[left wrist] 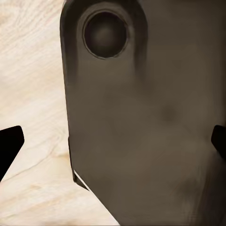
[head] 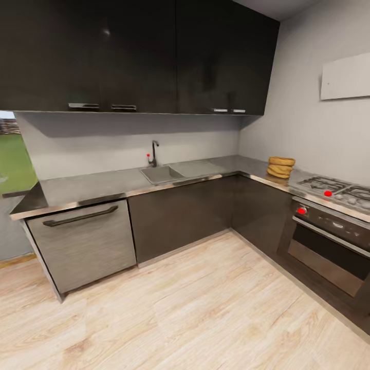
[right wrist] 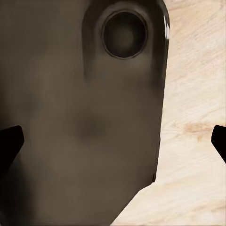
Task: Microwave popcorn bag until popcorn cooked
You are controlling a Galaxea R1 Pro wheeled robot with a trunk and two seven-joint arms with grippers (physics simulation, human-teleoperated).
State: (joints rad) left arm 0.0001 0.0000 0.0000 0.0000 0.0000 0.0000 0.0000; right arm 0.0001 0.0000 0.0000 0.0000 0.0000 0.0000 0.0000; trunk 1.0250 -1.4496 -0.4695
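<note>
Head view: bag point(head: 280, 167) sits untouched on the worktop point(head: 103, 185), right of frame; my claws are both open.

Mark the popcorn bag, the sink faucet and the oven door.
popcorn bag point(head: 280, 167): head view, middle of its ribbed side.
sink faucet point(head: 154, 152): head view, upright black neck.
oven door point(head: 329, 252): head view, dark glass panel.
</note>
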